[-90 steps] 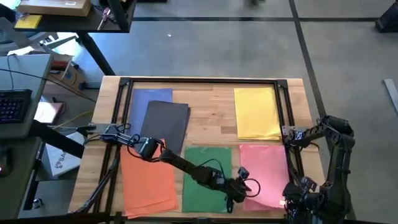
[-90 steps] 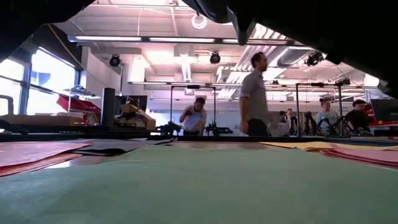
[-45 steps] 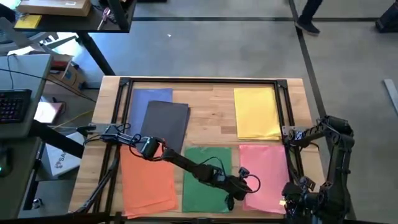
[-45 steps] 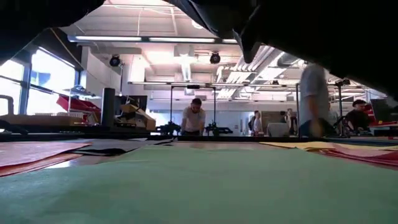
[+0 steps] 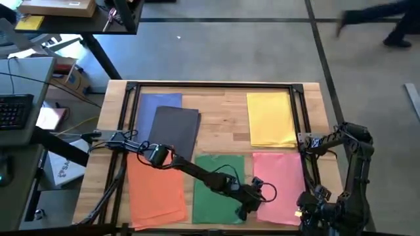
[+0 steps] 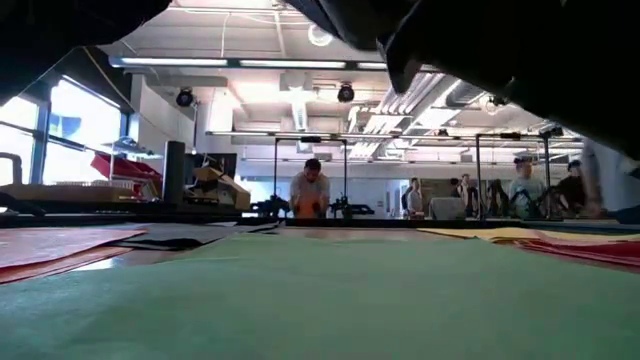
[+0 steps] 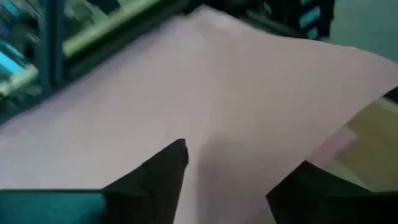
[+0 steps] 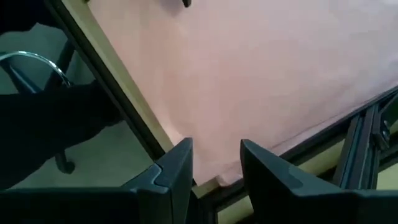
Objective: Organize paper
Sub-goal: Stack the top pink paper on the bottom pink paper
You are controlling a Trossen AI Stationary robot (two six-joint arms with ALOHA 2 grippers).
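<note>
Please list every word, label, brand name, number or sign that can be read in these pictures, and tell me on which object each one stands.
No text can be read in any view.
The coloured paper sheets, such as the pink paper and the green paper, are plain.
The white box left of the table carries dark printed marks, too small and cut off to read.
The keyboard keys are too small to read.

Wooden worktop (image 5: 223, 108) at centre of the high view, ringed by a black metal frame (image 5: 213, 85). Keyboard (image 5: 14, 110) at the left edge. Cardboard box (image 5: 58, 7) on a dark desk at upper left. Grey floor crossed by a dark line (image 5: 319, 40) at upper right. Blurred legs of a person (image 5: 384, 23) at far upper right. In the low view, a person (image 6: 311, 192) bent over at centre, ceiling lights (image 6: 320, 36) above.
</note>
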